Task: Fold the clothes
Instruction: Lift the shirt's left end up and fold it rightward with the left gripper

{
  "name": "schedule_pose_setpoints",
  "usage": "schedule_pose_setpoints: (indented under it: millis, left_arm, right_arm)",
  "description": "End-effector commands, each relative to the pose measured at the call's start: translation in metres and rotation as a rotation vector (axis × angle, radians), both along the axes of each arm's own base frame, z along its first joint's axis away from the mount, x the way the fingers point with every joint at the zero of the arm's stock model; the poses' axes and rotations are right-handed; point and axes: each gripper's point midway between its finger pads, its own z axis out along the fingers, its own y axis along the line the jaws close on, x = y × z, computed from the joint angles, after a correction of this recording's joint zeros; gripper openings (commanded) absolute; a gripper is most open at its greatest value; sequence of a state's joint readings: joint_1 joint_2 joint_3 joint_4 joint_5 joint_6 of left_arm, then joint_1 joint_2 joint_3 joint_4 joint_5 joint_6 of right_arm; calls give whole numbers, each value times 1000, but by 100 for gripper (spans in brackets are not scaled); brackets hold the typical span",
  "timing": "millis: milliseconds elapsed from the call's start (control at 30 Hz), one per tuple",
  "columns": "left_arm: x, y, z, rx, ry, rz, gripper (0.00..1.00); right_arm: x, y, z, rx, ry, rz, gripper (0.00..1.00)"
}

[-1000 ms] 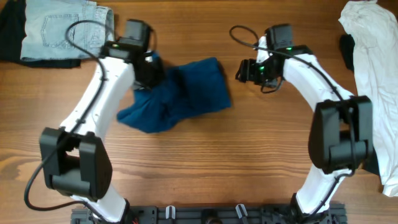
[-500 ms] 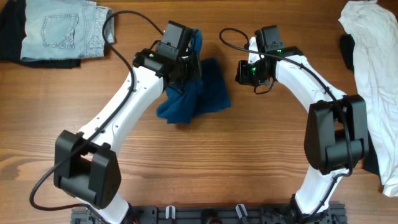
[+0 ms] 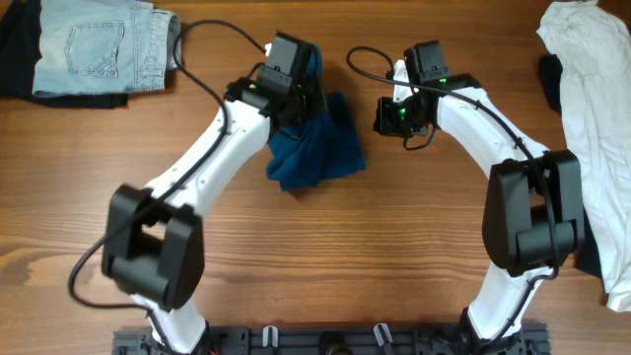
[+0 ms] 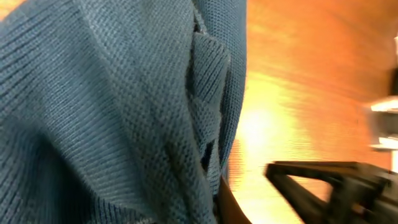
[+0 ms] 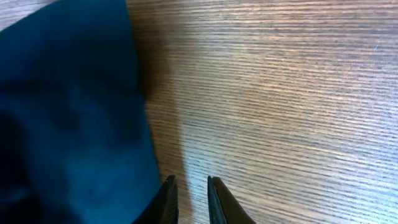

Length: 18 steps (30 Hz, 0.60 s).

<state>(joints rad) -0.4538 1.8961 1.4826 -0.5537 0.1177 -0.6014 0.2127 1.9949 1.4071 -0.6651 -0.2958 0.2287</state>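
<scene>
A blue knit garment [image 3: 320,148] lies bunched at the top middle of the wooden table, its upper part lifted. My left gripper [image 3: 296,94] is shut on that lifted part, and the knit cloth [image 4: 112,112] fills most of the left wrist view and hides the fingers. My right gripper [image 3: 381,113] hovers just right of the garment. In the right wrist view this gripper [image 5: 189,183] stands open by a narrow gap with only bare wood between its tips, right beside the garment's edge [image 5: 74,124].
Folded light jeans [image 3: 94,44] rest on a dark garment [image 3: 15,49] at the top left. A white garment [image 3: 592,108] is piled along the right edge over dark cloth [image 3: 550,79]. The right arm shows as a dark blur [image 4: 329,180] in the left wrist view.
My left gripper has carried the garment's left part rightward over the rest, bunching it narrower; it is still moving. The right gripper has shifted slightly left.
</scene>
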Motion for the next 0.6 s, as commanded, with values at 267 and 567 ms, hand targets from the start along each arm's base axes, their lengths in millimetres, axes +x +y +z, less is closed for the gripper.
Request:
schedule_pose_setpoints:
  millis: [267,567]
  left_arm:
    - [9,-4,-5,10,-14,29,10]
    - [11,-24,3,-32,-57,-5,46]
  right_arm:
    - [-5,2,-7,9,19,24,20]
    - [-5,-5,-9,-21,24,7,22]
